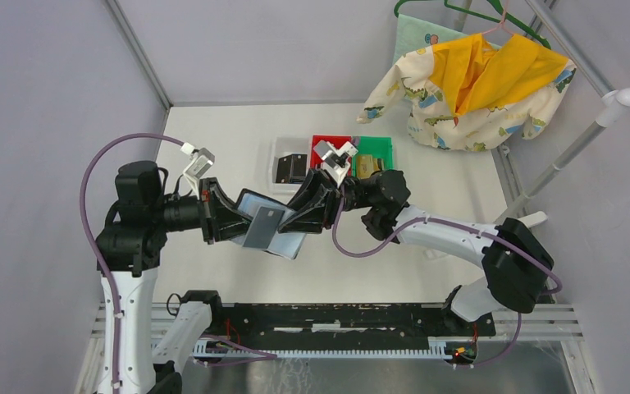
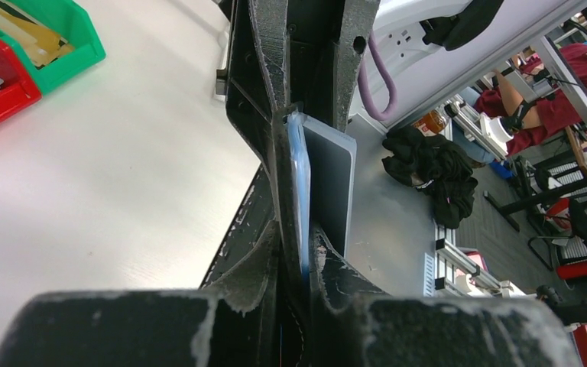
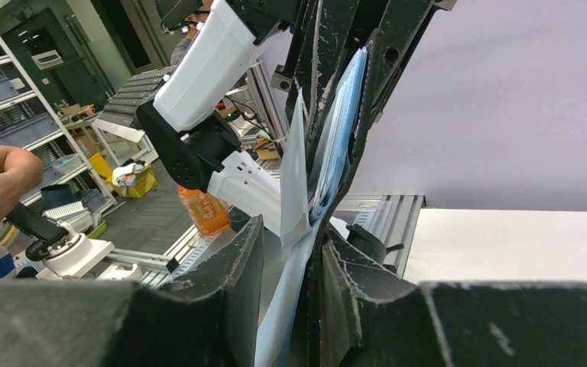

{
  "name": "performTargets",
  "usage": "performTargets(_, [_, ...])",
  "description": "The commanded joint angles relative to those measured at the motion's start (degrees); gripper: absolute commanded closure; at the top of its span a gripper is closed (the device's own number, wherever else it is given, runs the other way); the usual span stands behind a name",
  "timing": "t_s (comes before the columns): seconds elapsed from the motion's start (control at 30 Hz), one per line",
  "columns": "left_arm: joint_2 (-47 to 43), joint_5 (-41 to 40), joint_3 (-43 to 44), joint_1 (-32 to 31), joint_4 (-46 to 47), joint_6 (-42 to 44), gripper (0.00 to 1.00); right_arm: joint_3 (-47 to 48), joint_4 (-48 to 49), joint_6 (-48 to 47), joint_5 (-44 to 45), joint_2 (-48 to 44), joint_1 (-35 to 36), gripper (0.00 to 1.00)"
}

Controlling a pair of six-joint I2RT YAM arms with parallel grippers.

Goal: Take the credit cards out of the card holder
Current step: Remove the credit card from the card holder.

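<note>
Tabletop (image 1: 213,156): white, walled by grey panels; it carries three bins at its far middle.
Garment (image 1: 467,90): cream with a small printed pattern and a yellow lining. It hangs on hangers at the far right corner, and no wording on it can be read.
Left hand (image 2: 299,238): reaches in from the left above the tabletop. Its fingers are pressed together on the holder's left edge, with the grey card caught in the same grip.
Right hand (image 3: 290,229): comes in from the right, facing the left hand. Its fingers are nearly together, with a light blue flap of the holder between them.
White bin (image 1: 277,152): leftmost of the row, holding flat black pieces (image 1: 291,168).
Red bin (image 1: 328,139): the middle one, partly hidden by the right wrist.
Green bin (image 1: 385,146): rightmost, touching the red bin.
Bottle (image 3: 202,210): orange, in the room beyond the rig; its label is too blurred to read.
Holder (image 1: 291,244): lifted off the tabletop between the two hands, nearer than the bins. It is opened, with its light blue inside showing.
Card (image 1: 262,227): silvery grey and plain-faced, with no print visible. It lies against the holder's inside by the left hand, part of it standing out past the holder's edge.
Gold cards (image 1: 367,166): lying in the green bin, well apart from the holder; any markings are too small to make out.
</note>
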Motion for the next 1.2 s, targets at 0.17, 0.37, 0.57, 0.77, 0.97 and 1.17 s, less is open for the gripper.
performTargets(0.17, [0.8,-1.2,5.4,0.0,0.3,2.7,0.98,-1.3,-0.4,-0.1,-1.8,-3.4,-1.0,0.72])
performTargets(0.37, [0.9,-6.0,7.4,0.0,-1.0,8.2,0.98,-2.4,-2.4,-0.7,-1.4,-4.5,-1.6,0.86])
performTargets(0.57, [-0.1,-11.0,7.5,0.0,-1.7,12.1,0.98,-1.1,-4.9,-0.6,0.6,-4.1,-1.7,0.97])
performTargets(0.77, [-3.1,-24.1,6.2,0.0,2.4,15.7,0.98,-1.0,-14.2,-3.6,10.6,-3.7,-1.5,1.00])
performTargets(0.97, [-4.6,-27.7,4.8,0.0,4.1,17.2,0.98,-2.1,-15.6,-4.3,17.6,-4.1,-0.6,1.00])
performTargets(1.17, [-7.2,-34.7,2.2,0.0,9.0,17.2,0.98,-2.1,-15.6,-4.2,19.7,-3.8,0.4,1.00])
